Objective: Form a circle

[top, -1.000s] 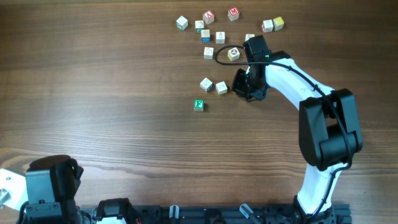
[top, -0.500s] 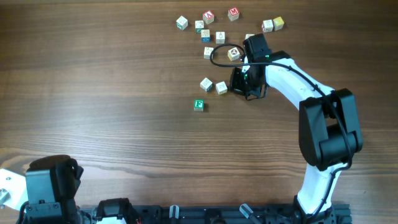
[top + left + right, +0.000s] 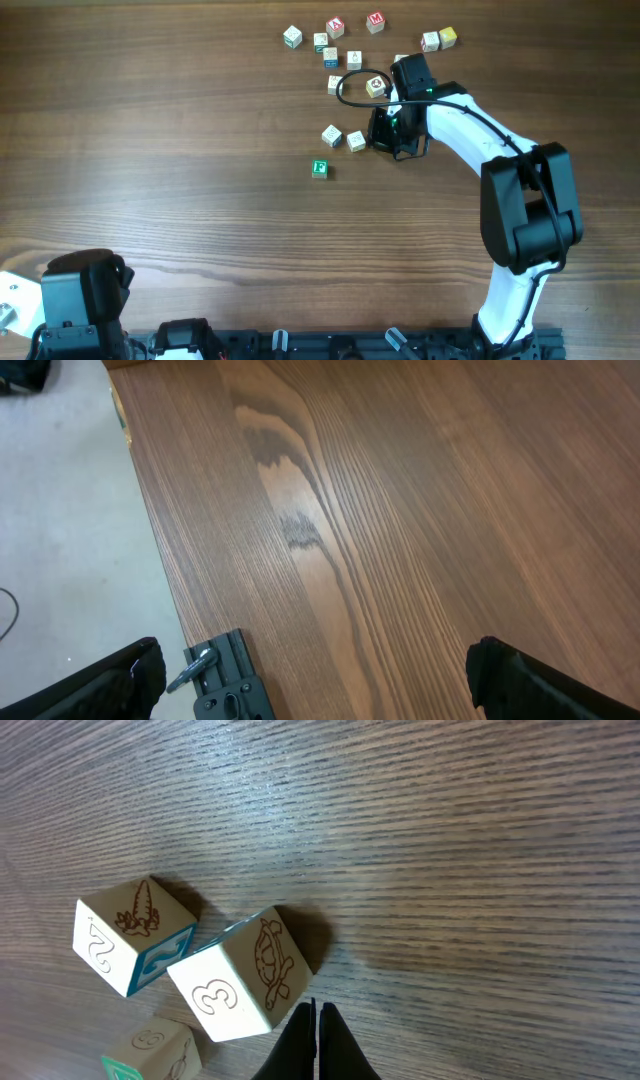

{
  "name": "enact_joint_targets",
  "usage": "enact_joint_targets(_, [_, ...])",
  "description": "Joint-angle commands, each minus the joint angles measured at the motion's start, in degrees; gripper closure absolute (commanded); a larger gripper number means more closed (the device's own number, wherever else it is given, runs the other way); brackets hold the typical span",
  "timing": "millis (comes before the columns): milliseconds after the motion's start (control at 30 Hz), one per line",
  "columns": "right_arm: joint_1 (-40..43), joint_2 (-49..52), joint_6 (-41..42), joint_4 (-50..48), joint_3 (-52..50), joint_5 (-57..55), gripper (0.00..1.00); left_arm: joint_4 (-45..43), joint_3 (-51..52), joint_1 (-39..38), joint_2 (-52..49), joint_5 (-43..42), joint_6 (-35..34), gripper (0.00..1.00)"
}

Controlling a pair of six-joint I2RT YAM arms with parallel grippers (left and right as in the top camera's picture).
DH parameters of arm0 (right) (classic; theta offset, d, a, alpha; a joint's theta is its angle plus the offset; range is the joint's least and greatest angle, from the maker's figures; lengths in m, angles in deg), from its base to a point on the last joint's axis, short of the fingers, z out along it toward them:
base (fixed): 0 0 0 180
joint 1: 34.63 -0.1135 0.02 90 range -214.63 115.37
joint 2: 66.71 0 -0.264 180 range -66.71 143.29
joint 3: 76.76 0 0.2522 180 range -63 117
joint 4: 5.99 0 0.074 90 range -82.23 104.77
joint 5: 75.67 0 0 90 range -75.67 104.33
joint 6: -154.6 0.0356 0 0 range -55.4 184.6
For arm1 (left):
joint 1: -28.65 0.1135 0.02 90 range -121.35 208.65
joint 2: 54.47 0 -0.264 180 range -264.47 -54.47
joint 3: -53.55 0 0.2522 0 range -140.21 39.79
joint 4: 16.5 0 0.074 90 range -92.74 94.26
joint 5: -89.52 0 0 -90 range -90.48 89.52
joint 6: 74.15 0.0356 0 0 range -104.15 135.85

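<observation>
Nudging with a pinched tip, that is the step as I read it. The right gripper (image 3: 315,1042) has its fingers pressed flat together with nothing between them, and the point sits just beside the near corner of the turtle cube (image 3: 240,982), the one with a 3 on its side. Past that, on the far side from the fingertips, the carrot cube (image 3: 135,933) stands close by; whether the two touch I cannot tell. A green-faced cube (image 3: 148,1055) peeks in at the frame's lower edge.

From overhead, these three are only a few of the many cubes, bunched right ahead of the fingertips, with no ring yet. The scattered cubes (image 3: 340,50) lie off to one side of the wrist. The left gripper (image 3: 315,660) is spread wide over bare wood, well apart from all of it and holding nothing.

To do this well, I'd press through the cube's face, not its corner, or it will spin. Keep the tip low on the wood, push short and slow, and stop before the carrot cube gets shoved out of line.
</observation>
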Motion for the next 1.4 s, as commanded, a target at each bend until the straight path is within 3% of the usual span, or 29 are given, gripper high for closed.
enact_joint_targets(0, [-0.5,-0.9,-0.9,-0.5,1.0,1.2,0.96,-0.1,0.0,0.4,0.1,0.2,-0.7,0.00])
enact_joint_targets(1367, [-0.5,-0.9,-1.0,-2.8,1.0,3.1,0.96,-0.1,0.0,0.4,0.1,0.2,-0.7,0.00])
